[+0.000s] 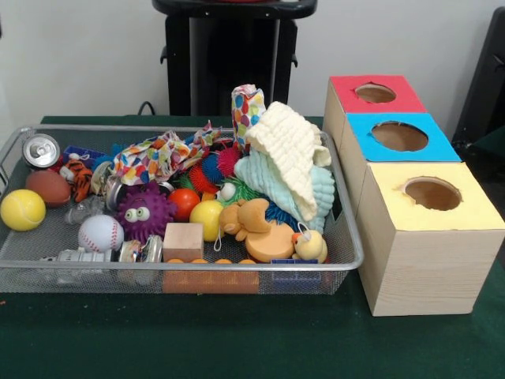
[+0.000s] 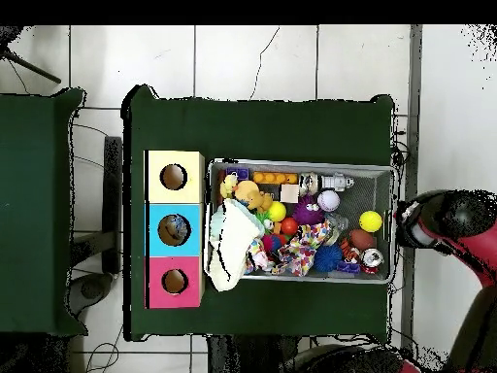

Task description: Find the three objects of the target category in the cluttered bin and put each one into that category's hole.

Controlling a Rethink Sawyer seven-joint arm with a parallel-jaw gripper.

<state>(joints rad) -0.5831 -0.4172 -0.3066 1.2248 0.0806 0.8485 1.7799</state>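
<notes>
Digging through the wire bin (image 1: 347, 237) looks risky — cloths (image 1: 288, 154) bury toys and could snag or drag out. Which category is wanted is unclear; 3 holed boxes (image 1: 430, 237) stand just beside the bin. Pincer visible beside the bin — state unknown.

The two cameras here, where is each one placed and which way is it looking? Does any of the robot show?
Front view: sits low across the table, facing the wire bin and three boxes; only the robot's black pedestal shows behind, no gripper.
Overhead view: hangs above, looking straight down; the red and black arm shows beside the bin, its gripper in sight.
Shared: the bin of toys, the yellow box, blue box, pink box, turned half round.
</notes>
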